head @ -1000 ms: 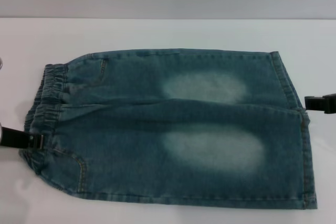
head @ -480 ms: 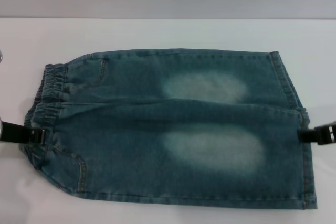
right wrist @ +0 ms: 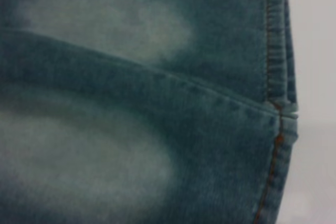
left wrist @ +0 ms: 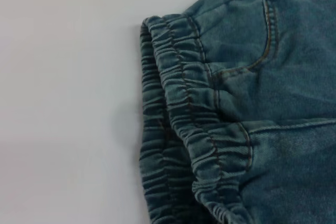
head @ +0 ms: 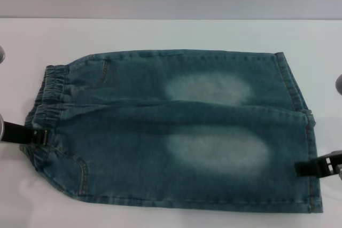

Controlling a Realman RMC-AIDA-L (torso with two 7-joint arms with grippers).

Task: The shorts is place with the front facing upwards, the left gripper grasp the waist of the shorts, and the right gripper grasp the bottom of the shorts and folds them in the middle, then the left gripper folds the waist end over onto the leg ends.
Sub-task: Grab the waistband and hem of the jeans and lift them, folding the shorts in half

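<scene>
The blue-green denim shorts (head: 176, 126) lie flat on the white table, front up, showing two pale oval patches. The puckered elastic waist (head: 48, 94) is at the left and the straight stitched leg ends (head: 299, 110) are at the right. My left gripper (head: 32, 135) reaches in from the left edge, its black tip over the near part of the waistband. My right gripper (head: 310, 168) comes in from the right, its tip over the nearer leg's hem. The left wrist view shows the gathered waist (left wrist: 178, 129) close up. The right wrist view shows the leg hem (right wrist: 275, 51).
Bare white table (head: 160, 33) surrounds the shorts, with a grey wall behind it. A pocket with orange stitching (left wrist: 262, 51) sits just inside the waistband.
My right gripper has slid along the leg hems from the middle toward the table's front edge. The left gripper has barely shifted at the waistband.
</scene>
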